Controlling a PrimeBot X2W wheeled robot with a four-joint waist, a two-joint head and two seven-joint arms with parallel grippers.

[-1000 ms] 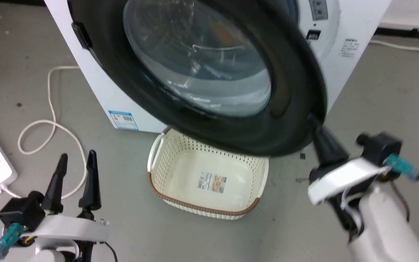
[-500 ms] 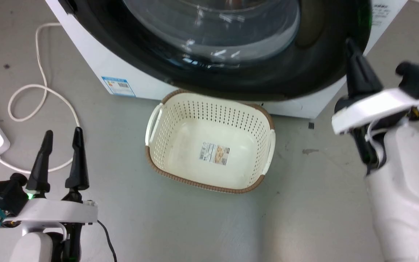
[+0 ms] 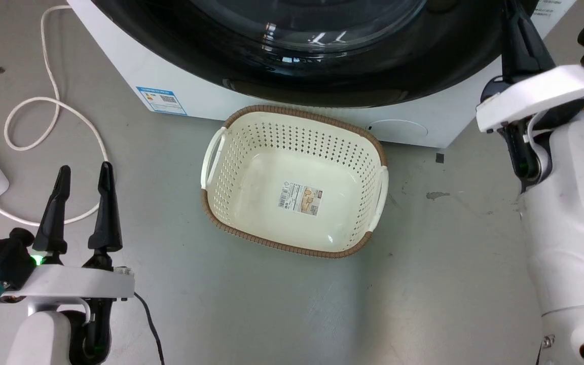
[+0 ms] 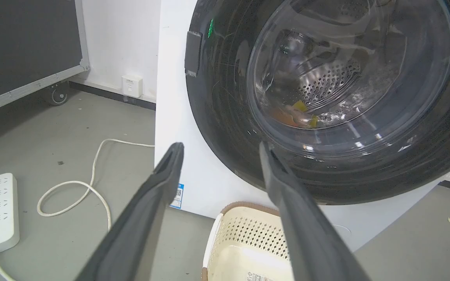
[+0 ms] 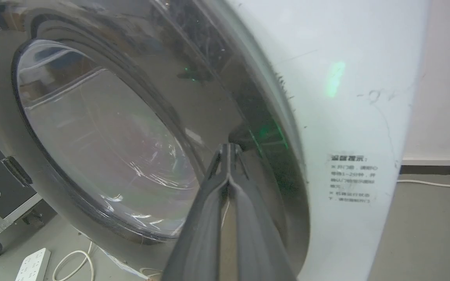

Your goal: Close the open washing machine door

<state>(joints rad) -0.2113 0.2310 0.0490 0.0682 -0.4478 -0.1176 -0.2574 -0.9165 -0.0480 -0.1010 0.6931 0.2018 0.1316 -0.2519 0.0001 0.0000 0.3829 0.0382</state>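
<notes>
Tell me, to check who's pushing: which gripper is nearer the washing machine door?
Right. The right gripper, shut, has its tips at the washing machine door; the left gripper hangs open, well short of it.

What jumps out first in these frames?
The glossy black washing machine door with its clear glass bowl dominates, appearing nearly flush with the white washing machine. The right gripper, fingers shut, meets the door's rim, while the left gripper hangs open at lower left. A cream basket sits on the floor below the door.
</notes>
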